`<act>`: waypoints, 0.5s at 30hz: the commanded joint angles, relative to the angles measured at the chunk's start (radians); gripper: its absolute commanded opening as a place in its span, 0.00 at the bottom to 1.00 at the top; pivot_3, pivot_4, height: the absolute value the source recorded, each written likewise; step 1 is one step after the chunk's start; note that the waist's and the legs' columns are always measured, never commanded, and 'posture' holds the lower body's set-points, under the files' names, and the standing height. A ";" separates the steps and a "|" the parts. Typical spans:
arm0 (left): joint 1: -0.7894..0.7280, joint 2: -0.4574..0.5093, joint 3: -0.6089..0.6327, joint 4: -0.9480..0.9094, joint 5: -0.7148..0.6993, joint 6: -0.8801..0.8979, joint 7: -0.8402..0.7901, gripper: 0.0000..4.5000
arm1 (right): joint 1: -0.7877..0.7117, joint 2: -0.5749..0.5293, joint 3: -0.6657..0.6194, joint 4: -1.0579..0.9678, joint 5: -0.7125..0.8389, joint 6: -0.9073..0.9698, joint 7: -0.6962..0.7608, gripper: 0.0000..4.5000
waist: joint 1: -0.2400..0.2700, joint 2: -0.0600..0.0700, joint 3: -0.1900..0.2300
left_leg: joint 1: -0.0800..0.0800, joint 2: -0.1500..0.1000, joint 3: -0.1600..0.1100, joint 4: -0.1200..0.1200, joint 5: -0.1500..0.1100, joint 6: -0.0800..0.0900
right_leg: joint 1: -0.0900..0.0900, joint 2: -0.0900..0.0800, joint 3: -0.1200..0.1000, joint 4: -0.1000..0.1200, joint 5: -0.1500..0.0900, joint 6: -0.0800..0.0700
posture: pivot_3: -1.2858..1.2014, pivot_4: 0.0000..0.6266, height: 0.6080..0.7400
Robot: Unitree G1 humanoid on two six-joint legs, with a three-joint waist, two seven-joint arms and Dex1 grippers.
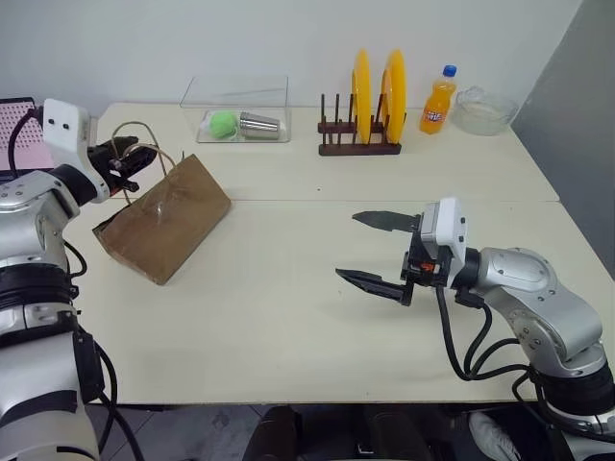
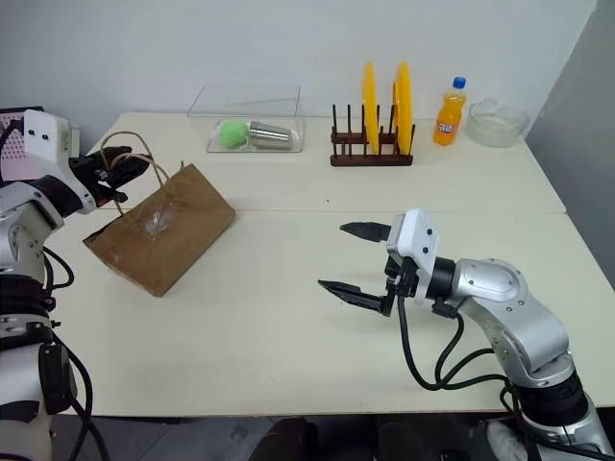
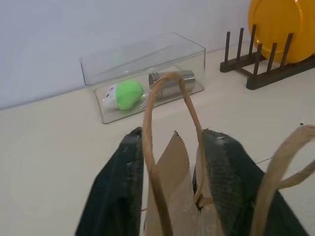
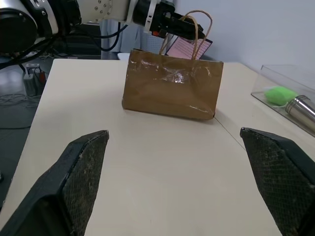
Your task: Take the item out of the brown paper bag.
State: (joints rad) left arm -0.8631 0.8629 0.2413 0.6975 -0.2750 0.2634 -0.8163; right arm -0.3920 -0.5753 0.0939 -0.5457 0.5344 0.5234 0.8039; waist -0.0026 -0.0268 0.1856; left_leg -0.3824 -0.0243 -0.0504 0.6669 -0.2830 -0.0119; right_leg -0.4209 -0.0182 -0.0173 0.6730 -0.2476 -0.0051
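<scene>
Your brown paper bag [image 1: 165,229] stands tilted near the tabletop's [image 1: 288,327] left edge; the left gripper [image 1: 135,158] is closing on a cord handle above the bag's rim; your right gripper [image 1: 375,252] hovers mid-table, fingers wide apart.

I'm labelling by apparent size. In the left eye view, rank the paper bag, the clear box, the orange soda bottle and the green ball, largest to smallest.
1. brown paper bag, nearest the camera
2. clear box
3. orange soda bottle
4. green ball
</scene>
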 commanded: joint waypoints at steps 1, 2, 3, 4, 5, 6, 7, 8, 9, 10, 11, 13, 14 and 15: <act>-0.077 0.034 -0.006 0.040 0.020 -0.052 -0.039 0.14 | 0.002 -0.008 -0.034 -0.041 0.023 0.003 -0.010 1.00 | 0.000 0.000 0.000 | 0.000 0.000 0.000 0.000 0.000 0.000 | 0.000 0.000 0.000 0.000 0.000 0.000 | 0.52 0.24 1.00; -0.094 0.034 -0.009 0.054 0.025 -0.059 -0.051 0.07 | 0.003 -0.008 -0.036 -0.043 0.024 0.006 -0.011 1.00 | 0.000 0.000 0.000 | 0.000 0.000 0.000 0.000 0.000 0.000 | 0.000 0.000 0.000 0.000 0.000 0.000 | 0.52 0.24 1.00; -0.115 0.034 -0.015 0.067 0.028 -0.064 -0.067 0.01 | 0.004 -0.009 -0.039 -0.046 0.027 0.009 -0.013 1.00 | 0.000 0.000 0.000 | 0.000 0.000 0.000 0.000 0.000 0.000 | 0.000 0.000 0.000 0.000 0.000 0.000 | 0.52 0.24 1.00; -0.135 0.033 -0.021 0.078 0.032 -0.069 -0.084 0.01 | 0.006 -0.010 -0.042 -0.049 0.029 0.012 -0.014 1.00 | 0.000 0.000 0.000 | 0.000 0.000 0.000 0.000 0.000 0.000 | 0.000 0.000 0.000 0.000 0.000 0.000 | 0.52 0.24 1.00; -0.158 0.031 -0.028 0.087 0.034 -0.071 -0.102 0.01 | 0.010 -0.014 -0.046 -0.054 0.033 0.016 -0.015 1.00 | 0.000 0.000 0.000 | 0.000 0.000 0.000 0.000 0.000 0.000 | 0.000 0.000 0.000 0.000 0.000 0.000 | 0.52 0.24 1.00; -0.179 0.029 -0.034 0.095 0.037 -0.074 -0.119 0.01 | 0.014 -0.017 -0.050 -0.061 0.037 0.019 -0.015 1.00 | 0.000 0.000 0.000 | 0.000 0.000 0.000 0.000 0.000 0.000 | 0.000 0.000 0.000 0.000 0.000 0.000 | 0.52 0.24 1.00; -0.202 0.024 -0.044 0.098 0.041 -0.076 -0.136 0.01 | 0.023 -0.024 -0.056 -0.070 0.040 0.021 -0.012 1.00 | 0.000 0.000 0.000 | 0.000 0.000 0.000 0.000 0.000 0.000 | 0.000 0.000 0.000 0.000 0.000 0.000 | 0.52 0.24 1.00; -0.221 0.020 -0.054 0.101 0.044 -0.078 -0.151 0.01 | 0.030 -0.029 -0.062 -0.079 0.043 0.023 -0.012 1.00 | 0.000 -0.001 0.001 | 0.000 0.000 0.000 0.000 0.000 0.000 | 0.000 0.000 0.000 0.000 0.000 0.000 | 0.52 0.24 1.00; -0.242 0.013 -0.065 0.103 0.048 -0.081 -0.167 0.01 | 0.041 -0.035 -0.072 -0.091 0.053 0.029 -0.013 1.00 | 0.000 -0.001 0.001 | -0.001 0.000 0.000 0.000 0.000 0.000 | 0.000 0.000 0.000 0.001 0.000 0.000 | 0.52 0.24 1.00; -0.261 0.006 -0.075 0.106 0.051 -0.083 -0.182 0.01 | 0.051 -0.041 -0.082 -0.103 0.064 0.037 -0.016 1.00 | 0.001 -0.002 0.001 | -0.001 0.000 0.000 0.000 0.000 0.000 | 0.000 0.000 0.000 0.001 0.000 0.000 | 0.52 0.24 1.00; -0.281 -0.004 -0.086 0.106 0.054 -0.083 -0.198 0.01 | 0.065 -0.050 -0.096 -0.115 0.079 0.047 -0.019 1.00 | 0.002 -0.003 0.001 | -0.001 -0.001 0.000 0.000 0.000 0.000 | 0.000 0.000 -0.001 0.001 0.000 0.000 | 0.52 0.24 1.00; -0.319 -0.023 -0.101 0.112 0.057 -0.084 -0.224 0.01 | 0.090 -0.066 -0.118 -0.135 0.103 0.066 -0.023 1.00 | 0.003 -0.004 0.002 | -0.002 -0.001 -0.001 0.001 0.000 0.000 | 0.000 0.000 -0.001 0.000 0.000 0.000 | 0.52 0.24 1.00; -0.343 -0.040 -0.113 0.118 0.060 -0.088 -0.242 0.01 | 0.109 -0.078 -0.133 -0.146 0.113 0.076 -0.026 1.00 | 0.003 -0.005 0.003 | -0.002 -0.001 -0.001 0.001 0.000 0.000 | 0.000 0.000 -0.001 0.000 0.000 0.000 | 0.52 0.24 1.00; -0.364 -0.054 -0.123 0.126 0.063 -0.093 -0.258 0.01 | 0.125 -0.088 -0.143 -0.155 0.119 0.082 -0.030 1.00 | 0.004 -0.006 0.004 | -0.002 -0.001 -0.001 0.001 0.000 0.000 | 0.000 0.000 -0.001 0.000 0.000 0.000 | 0.52 0.24 1.00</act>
State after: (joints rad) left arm -1.1673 0.8072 0.1161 0.8436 -0.2107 0.2057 -1.0478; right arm -0.2770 -0.6487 -0.0064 -0.6556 0.6223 0.5978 0.7817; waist 0.0012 -0.0331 0.1892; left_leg -0.3848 -0.0250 -0.0514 0.6681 -0.2830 -0.0119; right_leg -0.4210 -0.0184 -0.0188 0.6733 -0.2477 -0.0047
